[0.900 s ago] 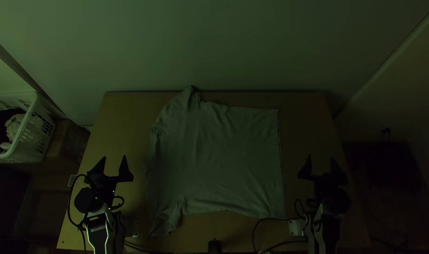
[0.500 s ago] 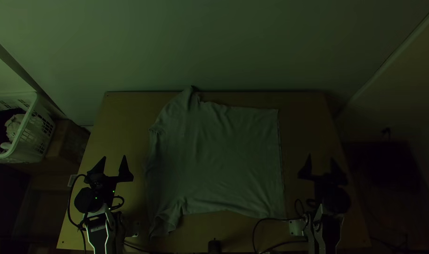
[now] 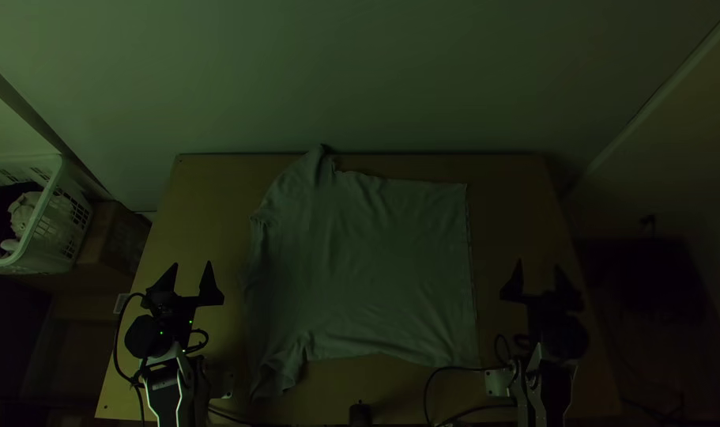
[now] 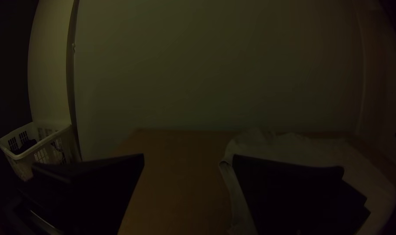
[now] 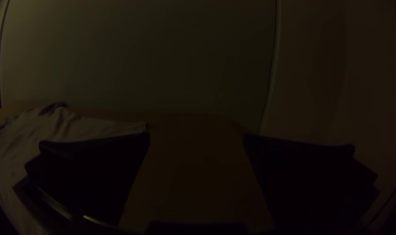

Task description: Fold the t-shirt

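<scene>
We had the t-shirt [image 3: 367,269] spread out mid-tabletop [image 3: 506,221], likely for flat folding, while our left gripper [image 3: 192,262] and right gripper [image 3: 539,263], wide open and empty, stood towards the left and right edges, apparently to keep clear of the cloth.

There are two arms [image 3: 165,399], two tools [image 3: 192,264], one t-shirt [image 3: 367,269], one table [image 3: 510,213] and one basket [image 3: 50,188].
</scene>
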### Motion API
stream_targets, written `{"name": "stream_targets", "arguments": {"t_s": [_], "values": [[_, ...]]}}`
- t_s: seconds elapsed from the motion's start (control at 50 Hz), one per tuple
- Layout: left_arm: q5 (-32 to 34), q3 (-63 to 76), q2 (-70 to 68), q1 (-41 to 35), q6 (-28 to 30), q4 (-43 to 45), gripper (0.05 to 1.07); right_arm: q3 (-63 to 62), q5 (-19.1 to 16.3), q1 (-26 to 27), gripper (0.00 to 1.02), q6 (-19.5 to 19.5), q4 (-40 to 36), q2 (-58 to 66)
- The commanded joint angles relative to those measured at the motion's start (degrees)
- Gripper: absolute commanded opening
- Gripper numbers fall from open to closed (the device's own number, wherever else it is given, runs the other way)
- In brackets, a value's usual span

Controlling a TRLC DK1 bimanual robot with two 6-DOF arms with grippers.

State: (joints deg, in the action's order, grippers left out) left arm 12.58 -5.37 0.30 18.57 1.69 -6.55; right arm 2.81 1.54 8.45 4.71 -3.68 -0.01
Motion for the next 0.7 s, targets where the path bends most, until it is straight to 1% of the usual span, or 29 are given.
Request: {"name": "stream_targets", "arguments": {"t_s": [0.0,0.28,0.4,0.6,0.68], "values": [[0.2,2.3,-0.4,-0.2,-0.5,-2.4,1.03,-1.0,0.4,0.3,0.98,-0.1,0.7,-0.2],[0.2,2.3,-0.4,-0.2,-0.5,-2.4,1.03,-1.0,0.4,0.3,0.98,-0.1,0.7,-0.2],[0.2,2.3,-0.4,-0.2,-0.5,-2.4,1.03,-1.0,0.3,-1.0,0.98,-1.7,0.7,-0.2],[0.2,2.3,-0.4,-0.2,-0.5,-2.5,1.03,-1.0,0.4,-1.0,0.98,-1.6,0.7,-0.2],[0.2,2.3,-0.4,-0.2,-0.5,-2.4,1.03,-1.0,0.3,-1.3,0.98,-2.6,0.7,-0.2]]}}
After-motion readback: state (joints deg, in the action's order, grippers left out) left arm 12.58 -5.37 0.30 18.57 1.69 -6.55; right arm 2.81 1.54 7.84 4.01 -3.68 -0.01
